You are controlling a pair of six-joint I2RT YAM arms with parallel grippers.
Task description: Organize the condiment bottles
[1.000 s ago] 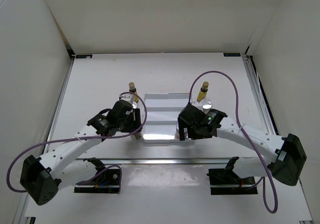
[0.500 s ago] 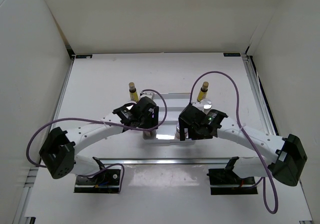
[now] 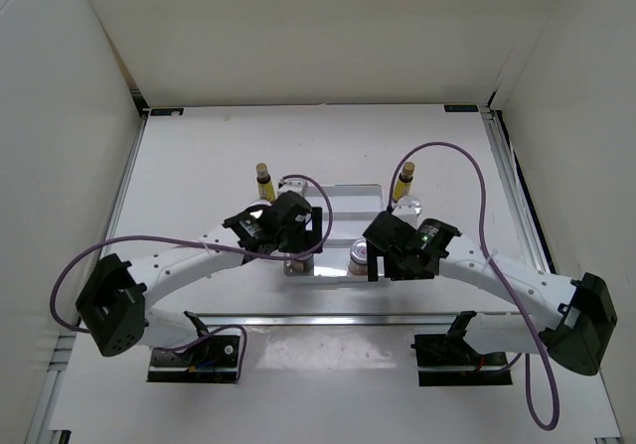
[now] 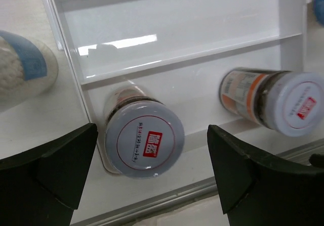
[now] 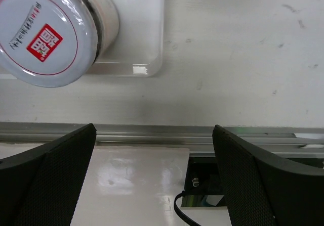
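Observation:
Two silver-lidded jars stand on the lowest step of the white stepped tray (image 3: 338,201). One jar (image 4: 144,137) is in its front left corner, just ahead of my open, empty left gripper (image 4: 152,131) (image 3: 297,255). The other, orange-labelled jar (image 4: 273,102) (image 3: 359,255) (image 5: 45,34) is in the front right corner. My right gripper (image 5: 154,129) (image 3: 377,265) is open and empty beside it, over the table's front rail. Two slim yellow bottles (image 3: 262,178) (image 3: 404,179) stand on either side of the tray, near its back corners. A blue-labelled jar (image 4: 20,69) stands left of the tray. Another jar (image 3: 410,206) stands by the right yellow bottle.
The tray's clear side wall (image 4: 66,59) stands between the blue-labelled jar and the steps. A metal rail (image 5: 152,132) runs along the table's front edge. White walls (image 3: 60,116) enclose the table on three sides. Purple cables (image 3: 437,151) loop above both arms.
My left gripper has swung right from the tray's left side to its front left corner. My right gripper has drawn back to the right, uncovering the orange-labelled jar's lid.

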